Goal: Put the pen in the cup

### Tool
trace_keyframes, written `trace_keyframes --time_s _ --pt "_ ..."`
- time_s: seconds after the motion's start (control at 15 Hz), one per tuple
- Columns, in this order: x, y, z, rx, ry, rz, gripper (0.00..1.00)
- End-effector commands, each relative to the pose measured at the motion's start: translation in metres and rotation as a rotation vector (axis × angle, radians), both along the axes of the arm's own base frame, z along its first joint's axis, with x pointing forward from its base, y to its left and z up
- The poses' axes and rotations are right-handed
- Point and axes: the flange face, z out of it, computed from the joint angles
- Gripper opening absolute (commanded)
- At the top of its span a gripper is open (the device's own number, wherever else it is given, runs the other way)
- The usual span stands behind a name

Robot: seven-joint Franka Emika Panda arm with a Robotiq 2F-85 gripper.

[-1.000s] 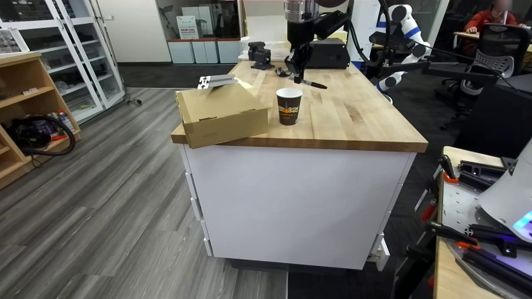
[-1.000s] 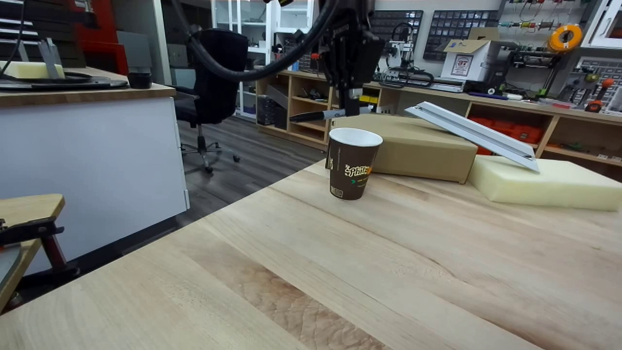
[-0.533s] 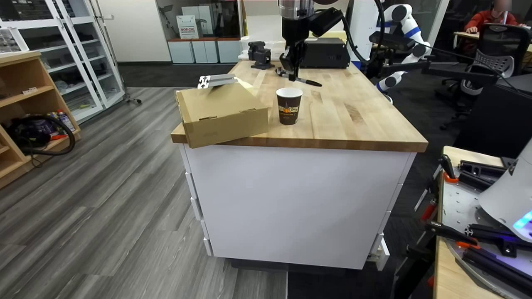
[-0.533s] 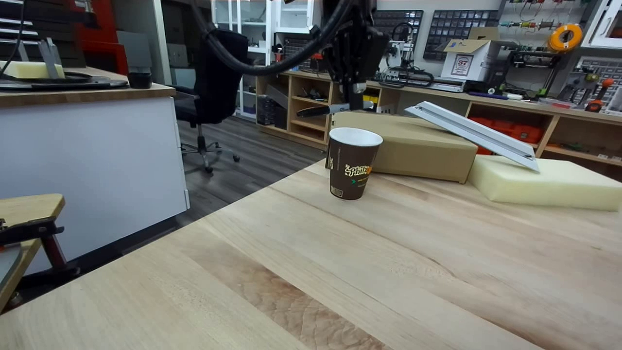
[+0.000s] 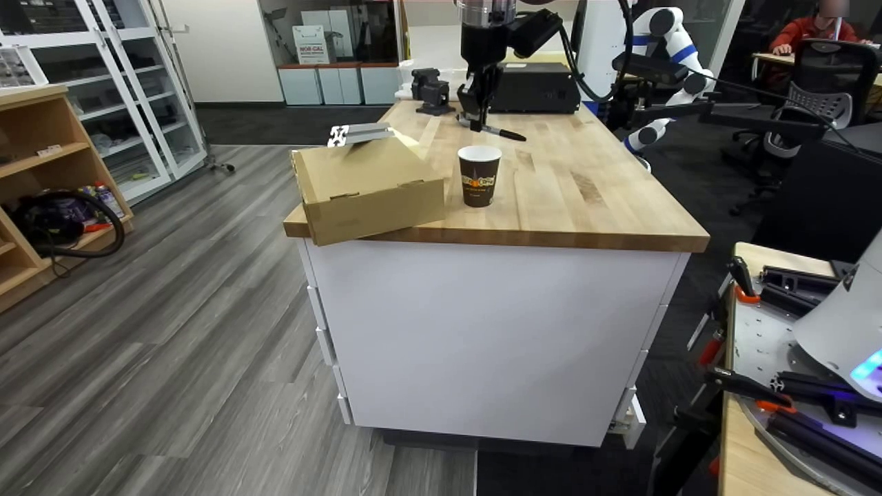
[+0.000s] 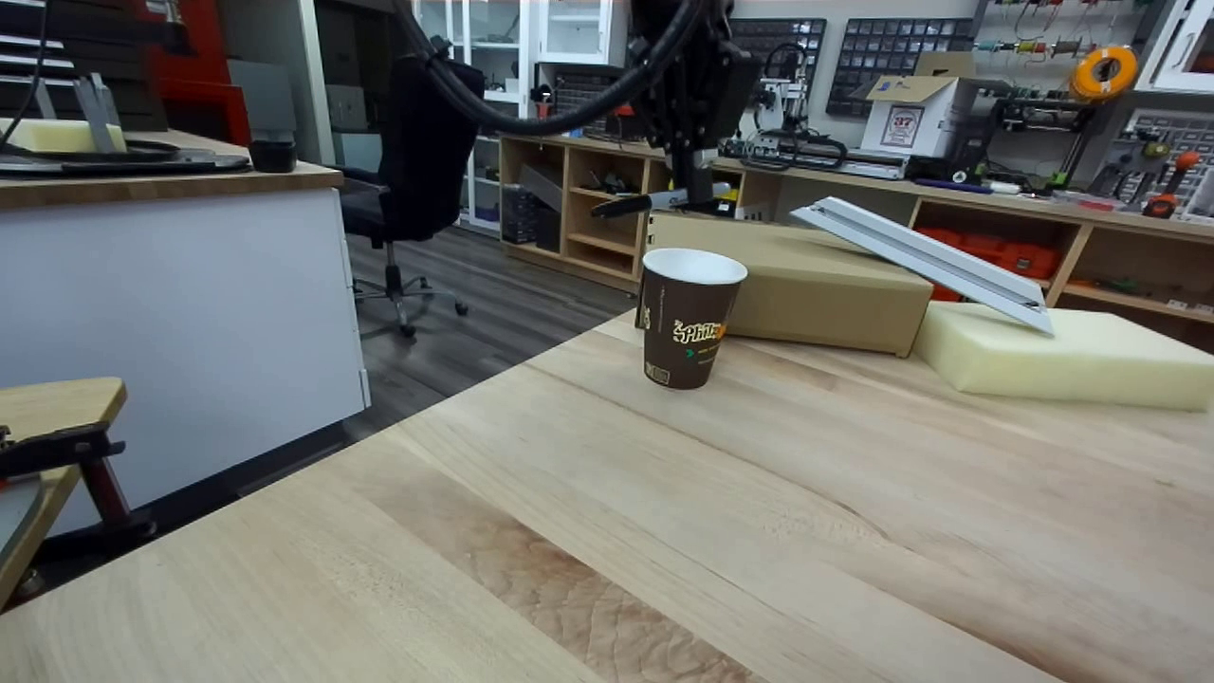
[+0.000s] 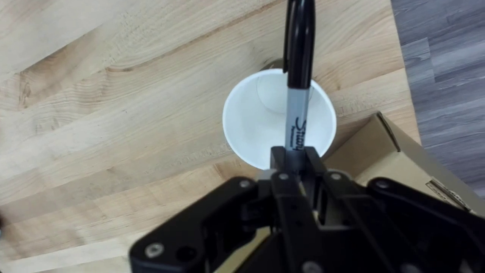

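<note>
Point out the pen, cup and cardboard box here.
Pen (image 7: 299, 75): in the wrist view, on its black cap.
Cup (image 6: 691, 316): in an exterior view, on its brown side.
Cardboard box (image 5: 372, 176): in an exterior view, on its upper face.

The pen (image 7: 300, 76), a black-capped marker with a grey barrel (dark lettering runs along it), is gripped by that barrel, nearly level, its cap end dipping slightly in both exterior views. The cup (image 6: 689, 327), dark brown with yellow lettering, white at rim and inside, stands upright on the wooden tabletop (image 6: 607, 474). Apart from the cup and higher than its rim, the pen overlaps the mouth in the wrist view.
</note>
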Motion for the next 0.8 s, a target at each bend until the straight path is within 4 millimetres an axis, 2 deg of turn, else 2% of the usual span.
trace_keyframes --time_s 0.0,0.4,0.73 --pt "0.0108 0.006 0.0027 0.004 -0.047 0.048 0.07" --pt "0.0169 0.0083 0.0007 -0.011 -0.133 0.1 0.07" --pt "0.0163 0.0009 0.0006 -0.021 -0.184 0.123 0.07"
